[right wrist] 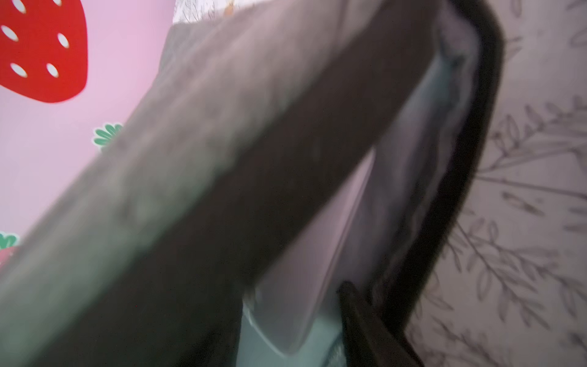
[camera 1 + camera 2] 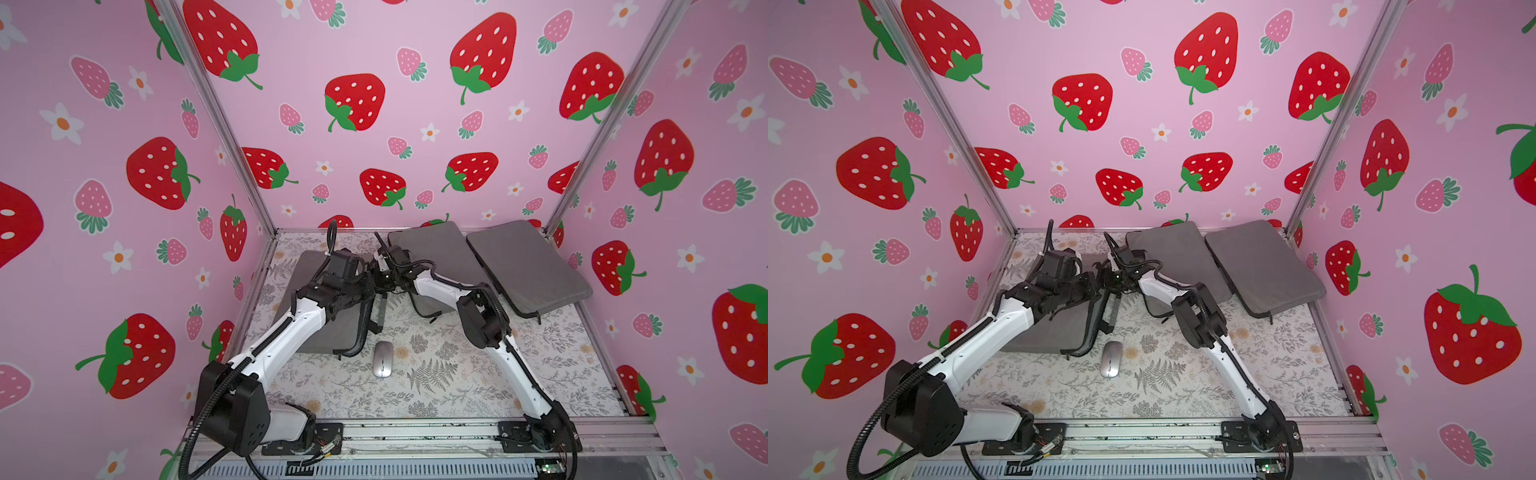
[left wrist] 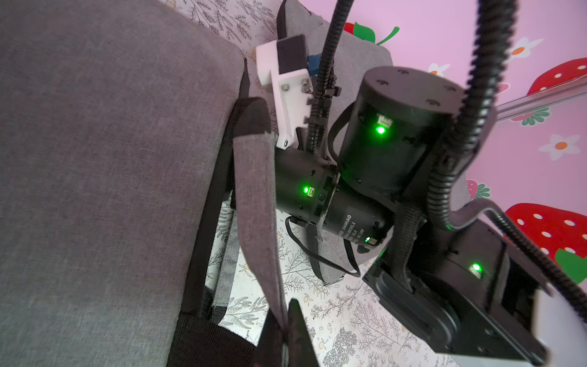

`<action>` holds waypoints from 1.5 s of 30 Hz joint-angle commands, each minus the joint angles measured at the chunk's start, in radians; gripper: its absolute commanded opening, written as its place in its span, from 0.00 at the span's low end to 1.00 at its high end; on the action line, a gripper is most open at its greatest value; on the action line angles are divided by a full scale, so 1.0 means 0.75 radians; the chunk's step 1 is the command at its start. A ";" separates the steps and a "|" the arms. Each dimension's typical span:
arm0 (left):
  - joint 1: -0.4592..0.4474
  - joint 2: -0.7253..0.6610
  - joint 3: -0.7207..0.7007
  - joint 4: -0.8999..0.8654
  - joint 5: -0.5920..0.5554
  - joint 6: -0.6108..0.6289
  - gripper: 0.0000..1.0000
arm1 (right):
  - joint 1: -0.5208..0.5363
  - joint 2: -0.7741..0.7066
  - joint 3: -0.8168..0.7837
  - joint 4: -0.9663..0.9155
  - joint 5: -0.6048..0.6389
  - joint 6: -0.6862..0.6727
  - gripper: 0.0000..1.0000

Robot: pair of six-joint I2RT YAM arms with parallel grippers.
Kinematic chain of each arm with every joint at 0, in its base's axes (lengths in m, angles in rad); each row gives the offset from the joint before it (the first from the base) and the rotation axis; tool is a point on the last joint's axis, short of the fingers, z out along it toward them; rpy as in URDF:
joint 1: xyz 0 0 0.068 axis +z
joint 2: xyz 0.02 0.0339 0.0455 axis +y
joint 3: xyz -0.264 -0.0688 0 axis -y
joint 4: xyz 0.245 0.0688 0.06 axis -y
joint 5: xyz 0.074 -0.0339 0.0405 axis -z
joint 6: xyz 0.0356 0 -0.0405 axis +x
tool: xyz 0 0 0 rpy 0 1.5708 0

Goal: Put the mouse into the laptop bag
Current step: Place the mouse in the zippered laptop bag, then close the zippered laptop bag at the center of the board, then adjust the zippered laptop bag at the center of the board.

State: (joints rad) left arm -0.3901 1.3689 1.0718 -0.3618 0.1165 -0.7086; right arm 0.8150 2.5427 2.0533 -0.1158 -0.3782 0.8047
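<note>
The silver mouse (image 2: pixel 382 360) (image 2: pixel 1111 360) lies on the floral table, just in front of the open side of a grey laptop bag (image 2: pixel 328 332) (image 2: pixel 1050 332) at centre left. My left gripper (image 3: pixel 287 330) is shut on a grey fabric flap (image 3: pixel 254 197) at that bag's (image 3: pixel 95 159) edge and holds it up. My right gripper (image 2: pixel 384 279) (image 1: pixel 292 305) sits close against the left one. Its jaws stand apart at the bag's mouth over pale lining. Two dark fingers show in the blurred right wrist view. Neither gripper touches the mouse.
Two more grey bags (image 2: pixel 436 257) (image 2: pixel 528 270) lie side by side at the back right, under the right arm's reach. Strawberry-patterned walls close the table on three sides. A metal rail (image 2: pixel 415 432) runs along the front.
</note>
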 commanded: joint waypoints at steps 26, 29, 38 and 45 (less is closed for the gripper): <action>0.062 -0.602 -0.464 -0.089 -0.588 -0.491 0.64 | 0.144 -0.890 -1.173 0.389 0.149 -0.147 0.69; 0.062 -0.792 -0.555 -0.247 -0.613 -0.692 0.67 | 0.206 -0.765 -1.051 0.321 0.148 -0.156 0.69; 0.066 -1.459 -0.984 -0.332 -0.498 -0.754 0.73 | 0.224 -0.468 -0.811 0.334 0.004 -0.049 0.66; 0.071 -1.723 -1.095 -0.430 -0.494 -0.695 0.79 | 0.211 -0.354 -0.727 0.318 0.024 -0.026 0.22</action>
State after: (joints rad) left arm -0.3420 0.1036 0.2443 -0.6384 -0.2497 -1.2335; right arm 0.9810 2.2379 1.4796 0.1455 -0.3546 0.7582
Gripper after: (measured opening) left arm 0.789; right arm 0.258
